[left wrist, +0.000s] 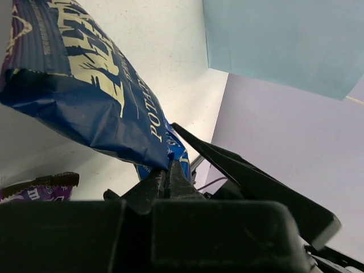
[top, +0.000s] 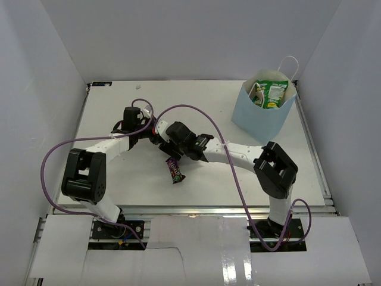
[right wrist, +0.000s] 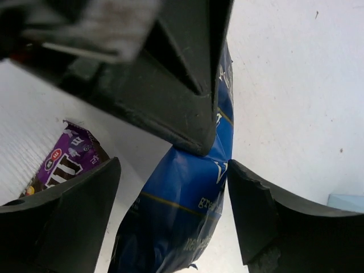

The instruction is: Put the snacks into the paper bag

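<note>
One dark blue bag (left wrist: 85,96) is hanging, seemingly lifted, over the table (top: 238,179) left of centre, well apart from the paper bag (top: 256,122). The left gripper (left wrist: 165,176) is clamping one thin edge of it, while the right gripper (right wrist: 173,165) is straddling it with jaws spread. That slim pinch is risking a slip or twist, and the right's closing fingers may be catching the left's. From above, both wrists are hiding the packet. Only a green packet (top: 272,95) is showing inside the paper bag, and a dark purple candy bar (top: 175,170) is lying nearby.
</note>
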`<state>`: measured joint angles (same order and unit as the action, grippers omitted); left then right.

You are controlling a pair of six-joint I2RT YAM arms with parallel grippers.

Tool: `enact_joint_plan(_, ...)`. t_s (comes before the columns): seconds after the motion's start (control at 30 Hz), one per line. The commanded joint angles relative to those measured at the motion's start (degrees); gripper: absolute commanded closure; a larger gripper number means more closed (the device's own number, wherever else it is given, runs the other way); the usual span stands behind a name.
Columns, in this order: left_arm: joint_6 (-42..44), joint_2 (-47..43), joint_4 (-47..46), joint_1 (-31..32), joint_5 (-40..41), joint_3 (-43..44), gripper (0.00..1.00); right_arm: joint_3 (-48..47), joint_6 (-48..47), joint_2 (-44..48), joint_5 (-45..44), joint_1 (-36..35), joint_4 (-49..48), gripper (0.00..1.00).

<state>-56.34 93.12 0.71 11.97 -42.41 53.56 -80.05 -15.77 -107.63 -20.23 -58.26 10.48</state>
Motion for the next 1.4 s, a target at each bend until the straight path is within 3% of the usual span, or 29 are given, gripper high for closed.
enact_joint_plan(0.0,-0.9,-5.1,-2.7,0.3,-0.4,-0.7,1.00,-2.0,2.8,0.5,-2.8,-0.3,-1.3,0.21)
enact_joint_plan(0.33,-1.6,-6.7,-2.0,0.3,1.5,-0.5,0.98,0.0,4.2,3.0,1.3,1.7,-0.2,0.70)
enact_joint_plan(0.37,-1.5,-7.2,-1.1,0.3,2.5,-0.2,0.87,0.0,4.3,3.3,2.1,1.9,0.1,0.74)
enact_joint_plan(0.47,-0.2,-8.4,2.0,-0.1,4.0,1.1,0.68,0.1,5.0,4.4,4.6,3.3,0.5,0.82)
enact_joint_plan(0.6,3.1,-11.3,4.5,-2.0,6.1,3.0,0.59,1.0,4.3,7.5,10.6,5.3,0.8,0.90)
enact_joint_plan(0.83,12.5,-19.6,10.3,-6.3,12.3,6.5,0.41,0.0,0.7,11.4,29.3,11.8,4.2,0.92)
enact_joint_plan(0.97,20.3,-26.1,13.8,-6.9,17.6,5.5,0.30,-4.1,-2.2,12.3,48.4,16.9,8.4,0.92)
enact_joint_plan(1.07,21.3,-32.9,13.9,-6.9,22.0,1.1,0.16,-7.8,-4.2,13.6,58.6,20.8,10.3,0.92)
enact_joint_plan(1.17,20.5,-40.1,12.7,-7.0,23.8,-5.1,0.09,-13.3,-4.4,15.5,65.8,24.7,13.2,0.92)
enact_joint_plan(1.37,15.5,-50.8,8.9,-7.0,23.2,-17.2,0.08,-24.8,1.8,19.7,70.9,35.0,13.9,0.92)
